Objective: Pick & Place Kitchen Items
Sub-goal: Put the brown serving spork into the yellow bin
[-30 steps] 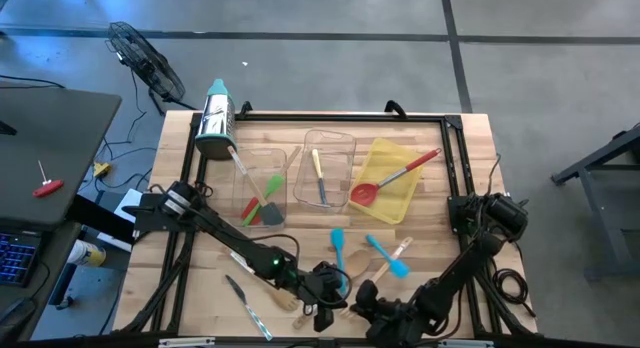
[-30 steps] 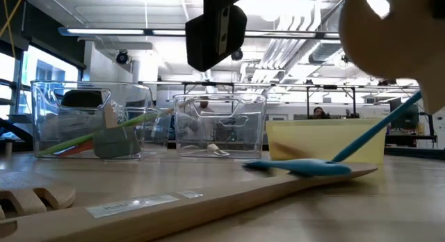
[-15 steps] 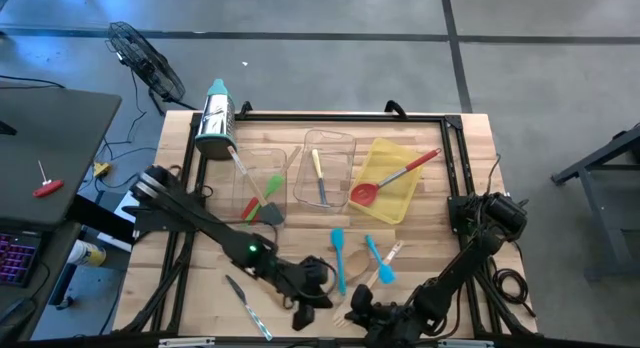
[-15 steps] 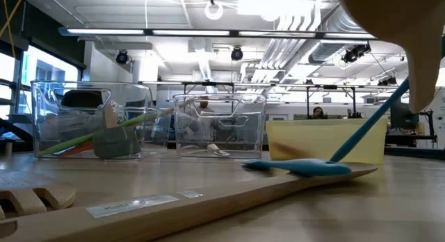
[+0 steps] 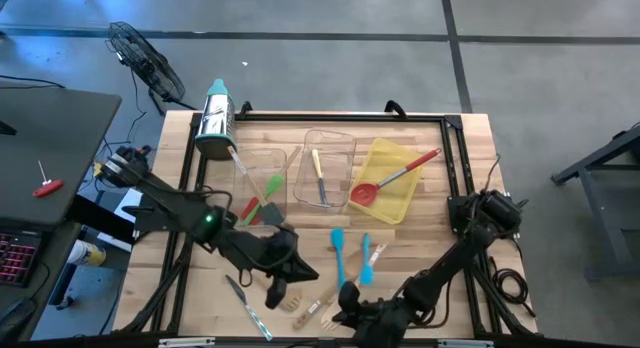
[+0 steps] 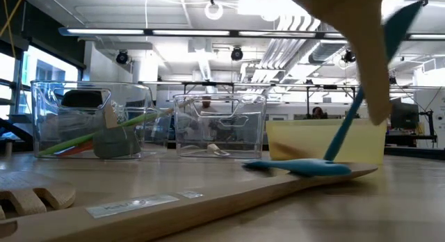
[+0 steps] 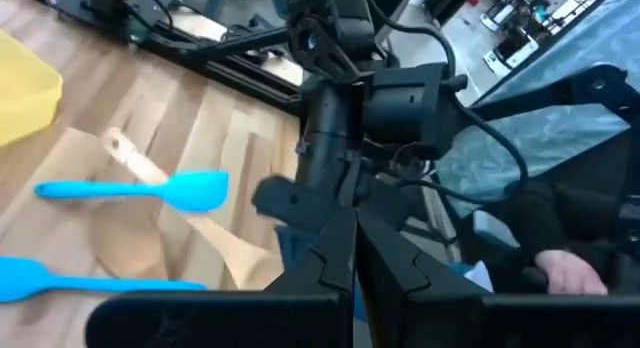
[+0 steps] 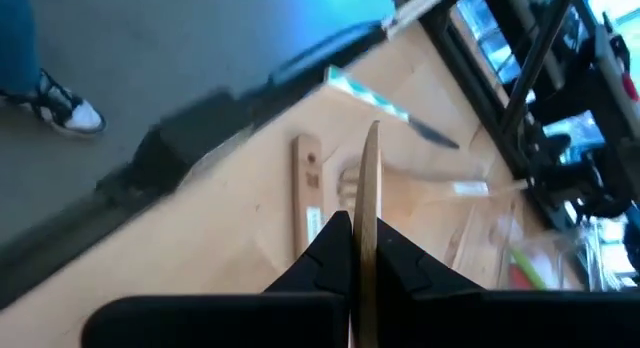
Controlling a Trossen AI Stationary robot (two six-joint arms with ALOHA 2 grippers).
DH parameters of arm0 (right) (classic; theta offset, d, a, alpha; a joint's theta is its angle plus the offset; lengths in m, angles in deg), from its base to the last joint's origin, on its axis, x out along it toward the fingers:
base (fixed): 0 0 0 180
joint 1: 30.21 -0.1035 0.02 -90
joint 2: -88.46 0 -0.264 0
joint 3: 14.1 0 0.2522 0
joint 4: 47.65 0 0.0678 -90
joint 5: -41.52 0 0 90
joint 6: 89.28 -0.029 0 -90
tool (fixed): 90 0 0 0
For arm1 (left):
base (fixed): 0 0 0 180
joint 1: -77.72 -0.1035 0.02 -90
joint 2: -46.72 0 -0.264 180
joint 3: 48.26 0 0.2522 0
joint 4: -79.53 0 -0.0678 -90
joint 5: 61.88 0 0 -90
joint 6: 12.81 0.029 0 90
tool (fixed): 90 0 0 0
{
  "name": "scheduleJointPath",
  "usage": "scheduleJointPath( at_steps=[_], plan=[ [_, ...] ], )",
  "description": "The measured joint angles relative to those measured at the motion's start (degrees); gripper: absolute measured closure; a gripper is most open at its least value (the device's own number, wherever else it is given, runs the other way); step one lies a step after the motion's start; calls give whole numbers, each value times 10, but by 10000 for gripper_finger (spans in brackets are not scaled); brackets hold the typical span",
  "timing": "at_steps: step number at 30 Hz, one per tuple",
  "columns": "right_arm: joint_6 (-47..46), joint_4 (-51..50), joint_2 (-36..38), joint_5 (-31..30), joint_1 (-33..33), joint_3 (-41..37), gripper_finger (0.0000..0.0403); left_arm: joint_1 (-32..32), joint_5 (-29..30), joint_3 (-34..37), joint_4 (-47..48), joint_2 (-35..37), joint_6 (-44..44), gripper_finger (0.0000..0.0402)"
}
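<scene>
A: Near edge of the table first. Right gripper [image 5: 345,313] low at the front edge; in its wrist view the fingers [image 8: 330,250] are pressed onto a thin wooden utensil [image 8: 369,203] seen edge-on. Which utensil it is can't be made out; only the edge shows.

B: And the low view?

A: A pale blurred wooden shape fills its upper right, cut off by the frame. Behind it a teal spatula [image 6: 306,165] lies on a long wooden spoon [image 6: 208,200].

B: Left gripper?

A: Left gripper [image 5: 282,278] sits over the front-left of the table, just beside a wooden fork [image 5: 296,304] and near a small knife [image 5: 248,306]. In the left wrist view its fingers [image 7: 345,253] meet at a point with nothing between them. The right arm blocks much of that view.

B: Middle of the table?

A: Two teal spatulas, one [image 5: 339,256] left of the other [image 5: 366,261], lying loose, close together.

B: Far side?

A: Three bins in a row. Left clear bin [image 5: 250,163] holds a green spatula [image 5: 272,188], a grey one [image 5: 270,214] and something red, mostly hidden. Middle clear bin [image 5: 345,148] holds one utensil, pale yellow at one end and blue-grey at the other; type unreadable. Yellow bin [image 5: 400,203] holds a red spoon [image 5: 385,181], handle sticking over the rim. Steel cylinder [image 5: 215,118] with teal cap at the far left corner.
</scene>
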Motion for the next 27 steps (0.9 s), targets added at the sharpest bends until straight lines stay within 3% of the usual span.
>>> scheduleJointPath(
  at_steps=[5,14,20,27],
  plan=[
    [-4,49,0,95,23,0,398,-1,7,0,24,5,1,398],
    [-4,100,-1,192,50,0,398,-1,10,0,67,5,-1,398],
    [0,98,-1,203,51,0,398,-1,14,0,92,5,-1,398],
    [24,56,8,102,31,-1,398,-1,28,0,117,5,1,398]
  ],
)
